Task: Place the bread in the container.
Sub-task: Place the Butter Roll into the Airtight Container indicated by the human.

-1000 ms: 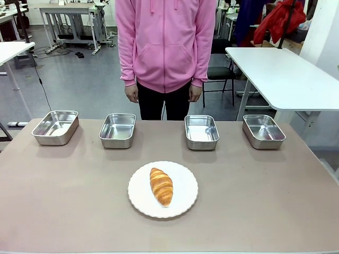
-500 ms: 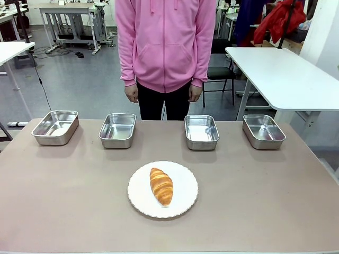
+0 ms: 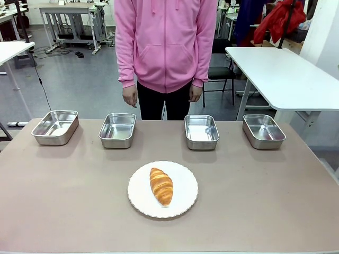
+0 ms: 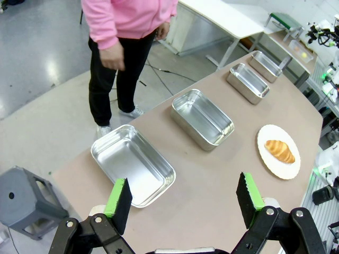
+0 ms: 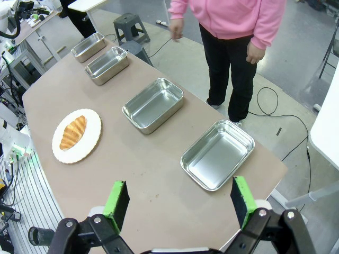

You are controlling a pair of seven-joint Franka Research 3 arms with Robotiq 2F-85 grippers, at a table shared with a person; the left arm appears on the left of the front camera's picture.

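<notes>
- Left gripper (image 4: 184, 193): fingers spread wide, empty, above the left end of the worktop (image 4: 212, 174).
- Right gripper (image 5: 179, 194): likewise spread wide and empty, above the right end.
- Croissant (image 3: 161, 186): lying on a round white plate (image 3: 185, 205), midway along, toward the near edge.
- Along the far edge, well apart from the plate, all empty: leftmost pan (image 3: 55, 127), second pan (image 3: 117, 129), third pan (image 3: 201, 131), rightmost pan (image 3: 263, 130); cannot tell which serves as container.
- Behind the far edge: person (image 3: 165, 47) in pink hoodie, standing, arms down.
</notes>
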